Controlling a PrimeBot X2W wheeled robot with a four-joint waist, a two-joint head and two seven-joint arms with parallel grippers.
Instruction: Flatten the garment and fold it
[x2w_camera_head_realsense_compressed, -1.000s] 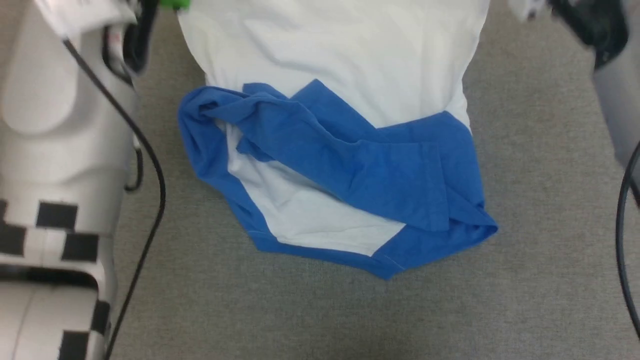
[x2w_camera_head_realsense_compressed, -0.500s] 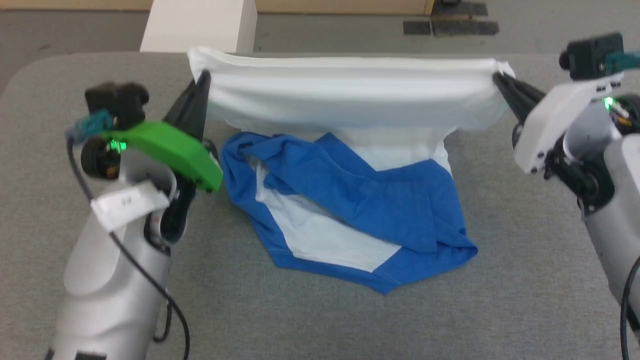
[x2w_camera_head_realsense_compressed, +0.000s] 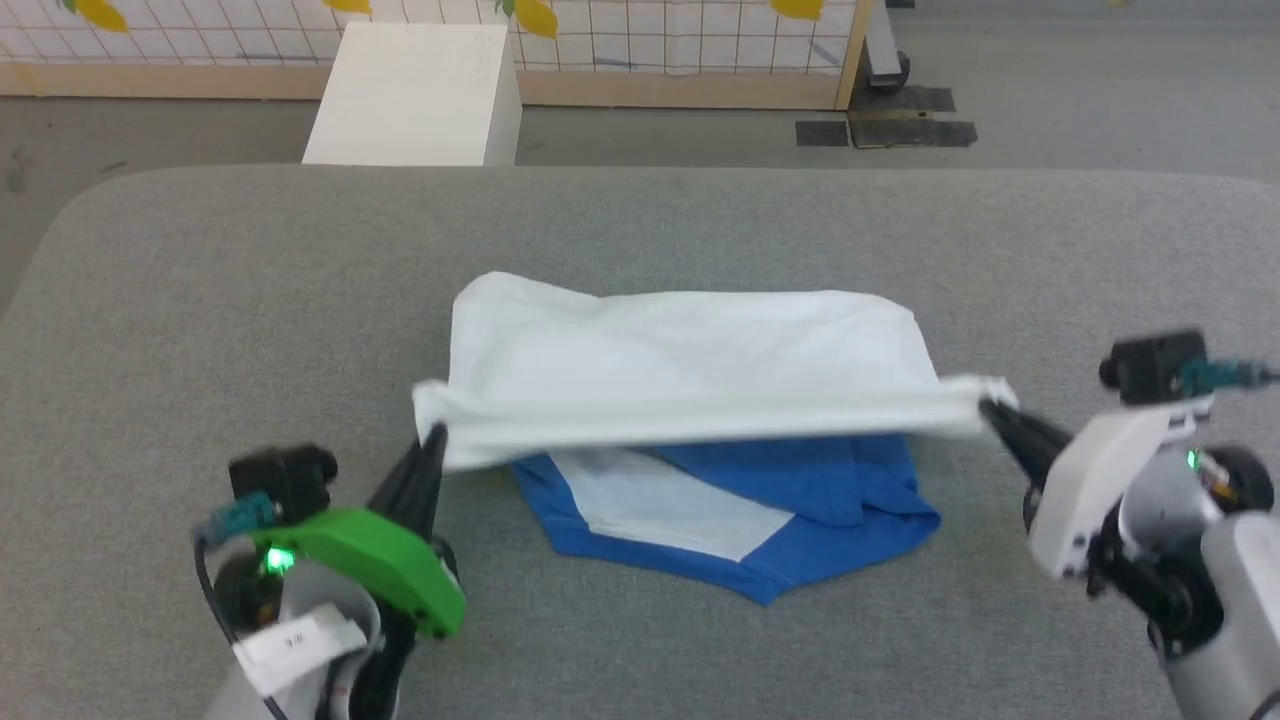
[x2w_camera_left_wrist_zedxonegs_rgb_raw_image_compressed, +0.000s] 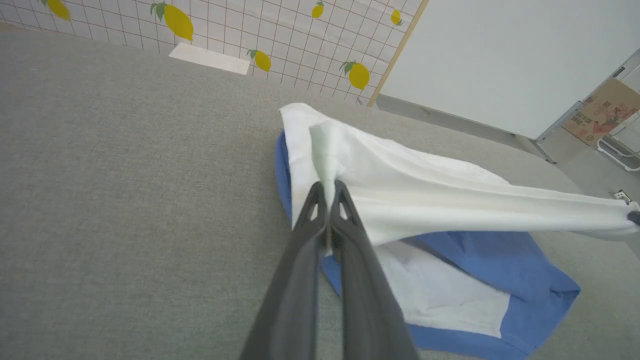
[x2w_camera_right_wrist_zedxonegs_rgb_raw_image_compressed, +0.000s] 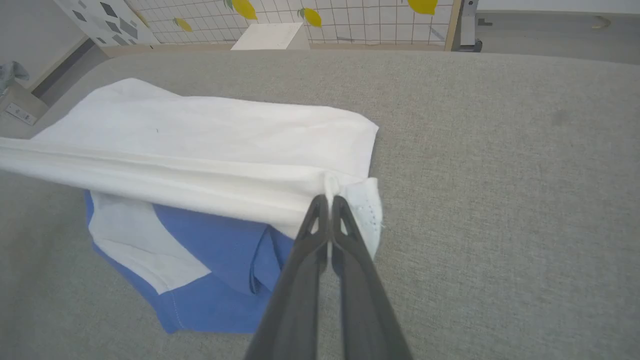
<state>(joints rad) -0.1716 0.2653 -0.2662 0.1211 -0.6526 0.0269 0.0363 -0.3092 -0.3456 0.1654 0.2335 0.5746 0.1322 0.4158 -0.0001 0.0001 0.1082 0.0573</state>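
- Left gripper: your jaws are pinched tight on one corner of the garment. In the left wrist view white cloth is squeezed between the two fingers and pokes out past the tips.
- Right gripper: same here, clamped on the opposite white corner, with a small flap of cloth hanging beside the fingertips.
- Garment position: mid-table. The white edge is stretched in a fairly taut line between your two grippers and lifted off the surface. Behind that line the white body slopes away and lies on the table on the far side.
- Blue section: bunched on the table under and just in front of the lifted edge, layers overlapping, with a white panel showing between the blue bands. It is creased, not spread.
- Done, as I read it: both corners secured, one edge pulled straight, and the white body mostly smooth apart from a few wrinkles.
- Left, as I read it: the fold isn't finished. The blue end needs covering with the white cloth. Then lay the white edge down and let go.
- No clean fold is visible yet. The doubled-over look is the white body being brought over the blue, so I'd count folding as under way.
- Rough call: mid-fold.
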